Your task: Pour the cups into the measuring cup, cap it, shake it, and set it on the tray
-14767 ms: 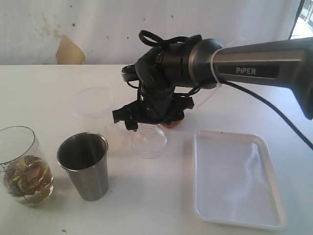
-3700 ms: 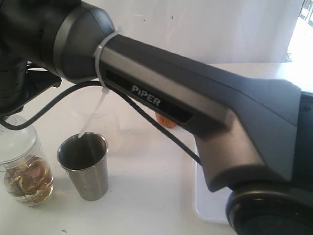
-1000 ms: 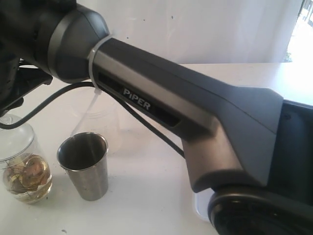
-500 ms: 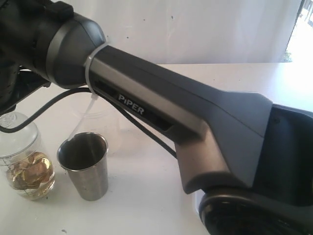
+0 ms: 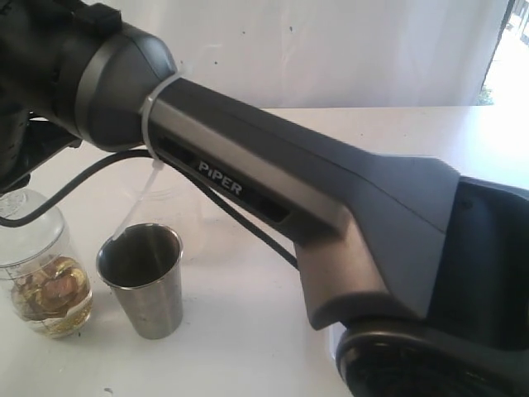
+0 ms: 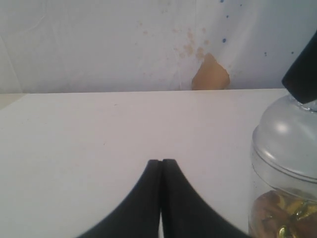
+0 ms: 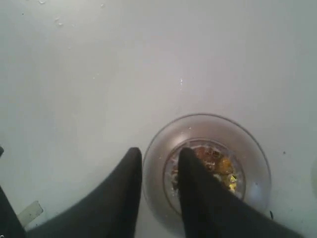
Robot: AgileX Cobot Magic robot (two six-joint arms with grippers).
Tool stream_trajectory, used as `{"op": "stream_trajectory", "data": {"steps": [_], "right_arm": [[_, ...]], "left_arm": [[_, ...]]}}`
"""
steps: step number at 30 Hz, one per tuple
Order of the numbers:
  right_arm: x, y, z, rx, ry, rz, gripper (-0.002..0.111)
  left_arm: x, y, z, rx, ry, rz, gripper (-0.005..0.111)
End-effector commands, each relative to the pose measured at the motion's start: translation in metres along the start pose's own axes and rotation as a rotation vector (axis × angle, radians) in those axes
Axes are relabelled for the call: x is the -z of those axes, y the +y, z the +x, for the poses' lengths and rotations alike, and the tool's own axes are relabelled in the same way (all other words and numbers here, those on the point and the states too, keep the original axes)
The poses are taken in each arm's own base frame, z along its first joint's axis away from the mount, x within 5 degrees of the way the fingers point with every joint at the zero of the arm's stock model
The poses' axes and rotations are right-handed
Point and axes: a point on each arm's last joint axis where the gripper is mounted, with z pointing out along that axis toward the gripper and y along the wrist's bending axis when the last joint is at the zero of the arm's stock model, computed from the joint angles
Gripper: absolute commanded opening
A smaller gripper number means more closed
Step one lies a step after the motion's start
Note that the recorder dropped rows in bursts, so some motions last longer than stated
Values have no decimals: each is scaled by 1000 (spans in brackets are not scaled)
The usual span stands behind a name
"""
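Two arms matter here, and the exterior view is mostly filled by one of them. The right arm (image 5: 289, 190) reaches across the middle toward the far left of the counter (image 5: 231, 322). The measuring cup (image 5: 43, 277) stands upright there with golden-brown bits (image 5: 51, 289) in its lower half. The steel tumbler (image 5: 142, 281) stands just beside it, nearer the middle. From this angle I cannot read the arm's grip.

In the left wrist view, my left claw (image 6: 161, 163) is clenched on nothing, held well above the counter. The measuring cup stands near it but apart, with a clear domed cap (image 6: 287, 139) sitting on top. A black fingertip (image 6: 303, 74) from the other arm comes down to the dome and seems to touch it.

The right wrist view looks straight down the cup's long axis. My right claw (image 7: 159, 153) hangs directly above it, jaws partly apart, one finger (image 7: 126, 193) outside the rim and the other over the cap. I cannot tell whether they pinch the cap's edge or merely rest there.

I judge the cap is on but possibly not seated. The cup lies straight below the right claw, which sits on it while the left waits beside, so the right arm should press or grasp next.
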Motion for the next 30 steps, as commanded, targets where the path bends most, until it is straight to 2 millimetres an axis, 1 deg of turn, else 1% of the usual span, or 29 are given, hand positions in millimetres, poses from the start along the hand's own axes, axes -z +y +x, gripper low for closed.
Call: {"op": "stream_trajectory", "data": {"steps": [1,15,21,23,25,27,30], "right_arm": [[5,-1,1,16,12,11,33],[25,2,-9,16,-68,-14,33],[38,3,-14,22,-106,-14,32],[44,1,-16,31,-127,2,27],[48,0,-17,40,-137,23,15],[48,-3,-17,52,-135,53,0],[41,-2,-14,86,-116,56,0]], "left_arm": [[0,0,1,0,-10,3,0],[0,0,1,0,-10,3,0],[0,0,1,0,-10,3,0],[0,0,1,0,-10,3,0],[0,0,1,0,-10,3,0],[0,0,1,0,-10,3,0],[0,0,1,0,-10,3,0]]}}
